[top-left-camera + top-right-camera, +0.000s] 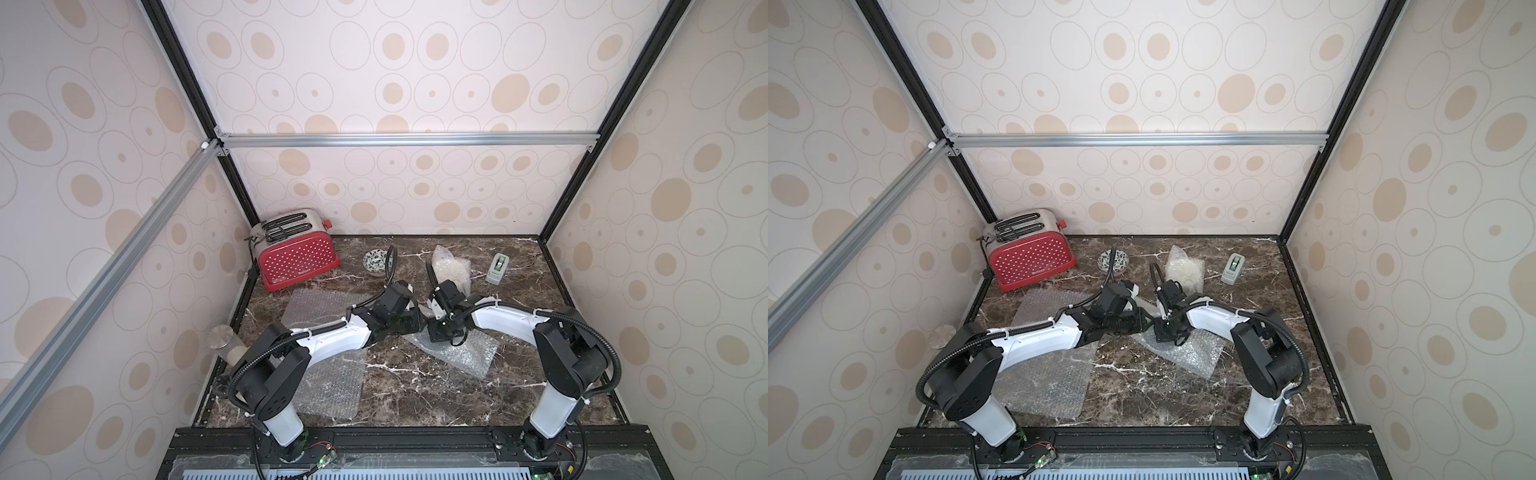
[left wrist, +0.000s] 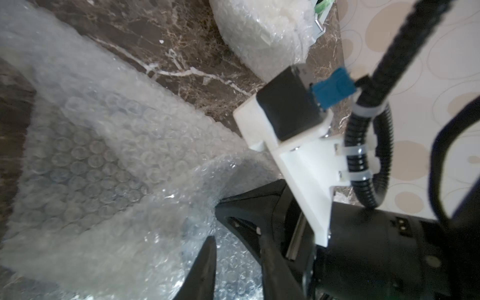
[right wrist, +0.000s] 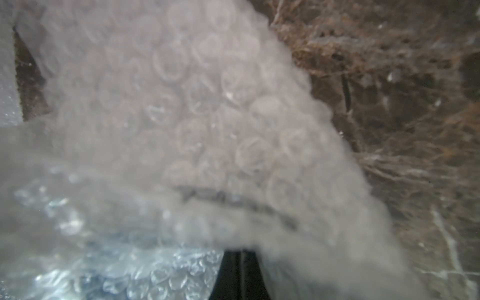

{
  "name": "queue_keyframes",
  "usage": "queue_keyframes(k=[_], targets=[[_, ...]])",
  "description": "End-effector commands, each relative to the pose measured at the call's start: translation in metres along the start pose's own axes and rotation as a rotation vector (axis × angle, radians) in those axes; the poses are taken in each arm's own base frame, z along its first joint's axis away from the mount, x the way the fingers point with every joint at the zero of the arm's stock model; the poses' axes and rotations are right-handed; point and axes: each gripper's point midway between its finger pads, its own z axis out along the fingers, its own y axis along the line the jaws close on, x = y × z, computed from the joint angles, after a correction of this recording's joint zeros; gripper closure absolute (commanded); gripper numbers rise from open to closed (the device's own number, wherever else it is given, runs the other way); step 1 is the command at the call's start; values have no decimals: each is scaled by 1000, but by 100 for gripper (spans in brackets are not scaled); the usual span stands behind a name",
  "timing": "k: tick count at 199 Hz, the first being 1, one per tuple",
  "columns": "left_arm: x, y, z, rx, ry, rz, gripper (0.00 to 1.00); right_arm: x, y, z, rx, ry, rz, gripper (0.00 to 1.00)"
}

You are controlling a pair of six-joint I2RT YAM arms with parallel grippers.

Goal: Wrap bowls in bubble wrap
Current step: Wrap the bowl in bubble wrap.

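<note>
**Desk:** Which step is in hand?

**Operator:** Folding, I judge. The bubble wrap (image 1: 461, 353) lies beneath both end effectors. My right end effector (image 3: 240, 253) is clamped on a raised edge of it. My left end effector (image 2: 236, 242) has its jaws apart, with wrap between them and no bite evident.

**Desk:** Bowls?

**Operator:** The leaf-pattern bowl (image 1: 376, 262) sits bare beyond the left end effector. I see none inside the fold. Next move calls for closing the left, then drawing the edge over.

Along the back of the tabletop (image 1: 415, 395), from my left to my right: toaster (image 1: 297, 253), bowl (image 1: 377, 262), wrapped bundle (image 1: 451, 268), tape dispenser (image 1: 498, 268). One bubble wrap sheet (image 1: 332, 386) lies under my left arm (image 1: 328, 338); a second sheet (image 1: 465, 353) lies at centre.
</note>
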Motion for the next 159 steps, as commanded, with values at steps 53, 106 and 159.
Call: queue_keyframes(k=[53, 106, 159], targets=[[7, 4, 48, -5, 33, -38, 86, 11, 2, -25, -69, -12, 43, 96], [27, 25, 59, -45, 89, -52, 87, 9, -17, -81, -84, -104, 123, 94], [32, 29, 71, -47, 117, -56, 86, 73, -78, -138, 74, -152, 423, 81]])
